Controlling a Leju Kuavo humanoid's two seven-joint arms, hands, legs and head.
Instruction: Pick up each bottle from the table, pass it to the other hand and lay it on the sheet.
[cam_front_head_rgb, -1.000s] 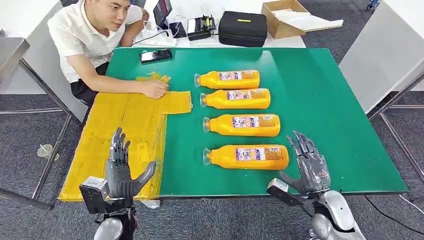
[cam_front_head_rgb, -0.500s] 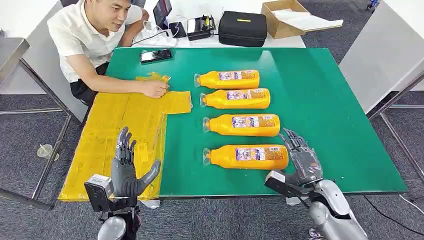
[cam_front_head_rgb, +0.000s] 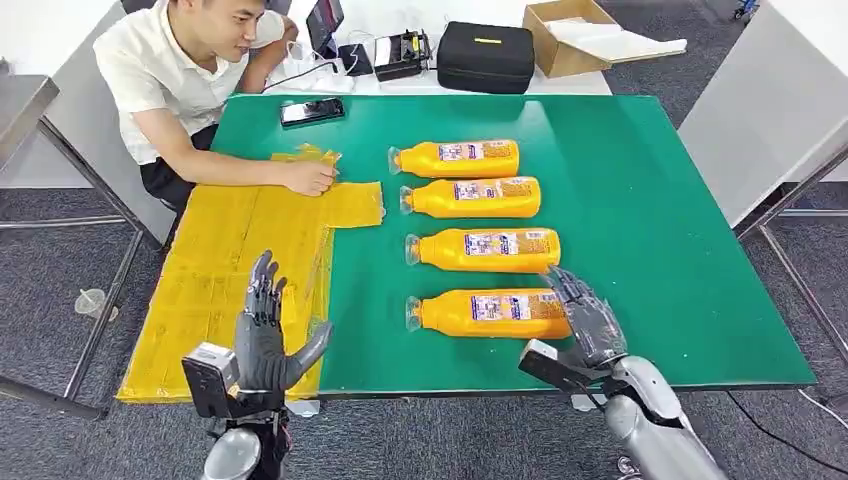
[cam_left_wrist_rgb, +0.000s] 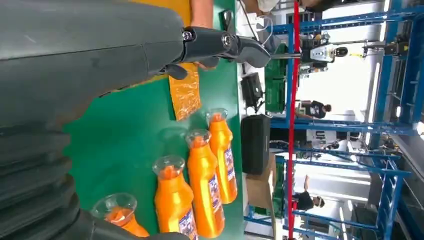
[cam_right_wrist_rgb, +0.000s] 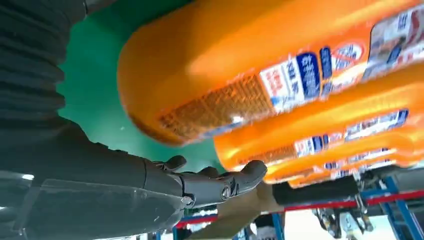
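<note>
four orange bottles lie on their sides in a column on the green table, caps pointing left. the nearest bottle lies close to the table's near edge; the second bottle, third bottle and far bottle lie beyond it, apart from one another. the yellow sheet covers the table's left part, from the near edge up to the middle.

the right hand is at the base end of the nearest bottle, fingers spread wide and holding nothing; whether they touch the bottle cannot be told. in the right wrist view that bottle's base looms large just beside the thumb. the left hand is upright over the sheet's near right part, fingers apart, thumb out, holding nothing.

a person sits at the far left corner, one hand resting on the sheet's far edge. a phone lies on the table's far left; a black case and a cardboard box stand beyond the table.
</note>
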